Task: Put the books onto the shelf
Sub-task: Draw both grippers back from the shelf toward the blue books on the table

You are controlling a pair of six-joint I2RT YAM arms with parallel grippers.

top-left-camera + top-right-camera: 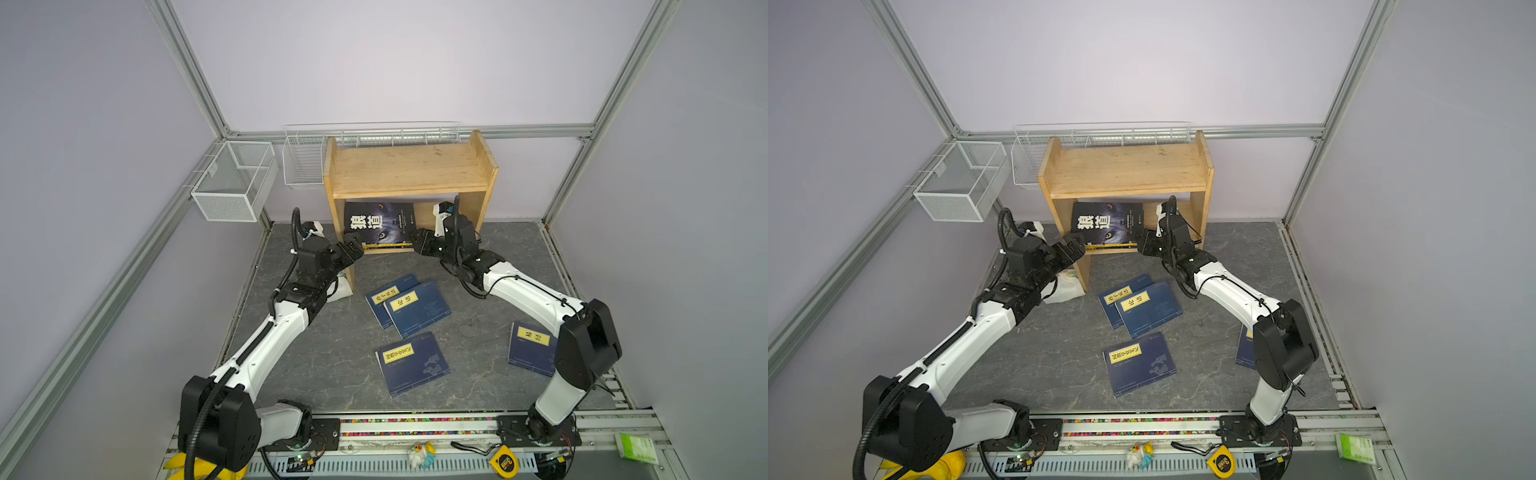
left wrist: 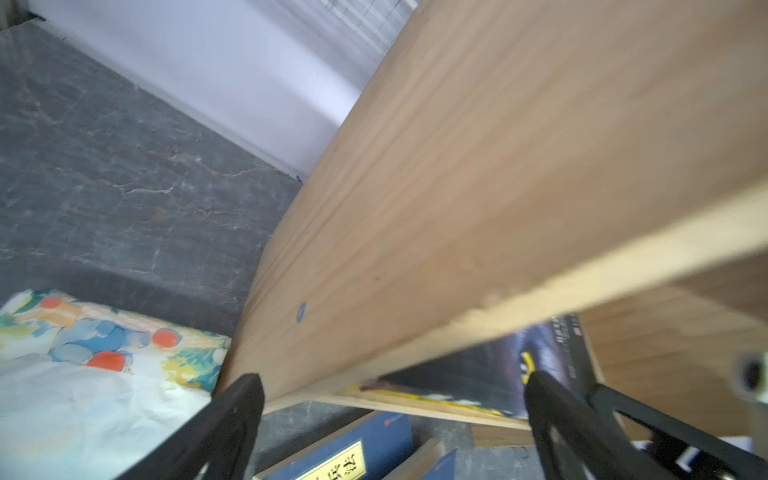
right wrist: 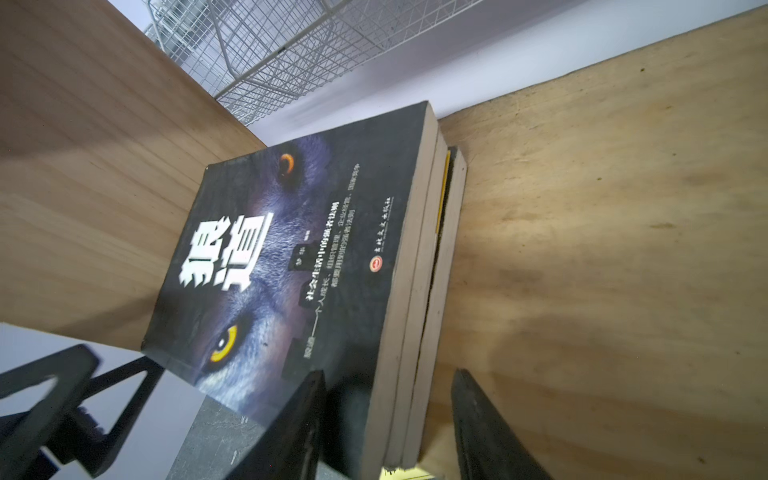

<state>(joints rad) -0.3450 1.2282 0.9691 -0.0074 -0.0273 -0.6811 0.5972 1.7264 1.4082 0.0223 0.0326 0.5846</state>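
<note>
Three books [image 3: 291,257] lie stacked on the shelf's [image 1: 409,170] lower board; four blue books [image 1: 419,309] lie on the table [image 1: 316,365]. The right gripper [image 1: 417,244], jaws apart astride the stack's edge, could snag the top cover and drag it out; the wide-open left gripper [image 1: 353,246], astride the shelf's side, might shove it.

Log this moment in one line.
shelf: stack of three books | table: four blue books | left gripper: open, at shelf side | right gripper: open, around stack edge

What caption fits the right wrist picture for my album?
Right gripper, jaws apart, at the edge of the book stack on the wooden shelf.
</note>
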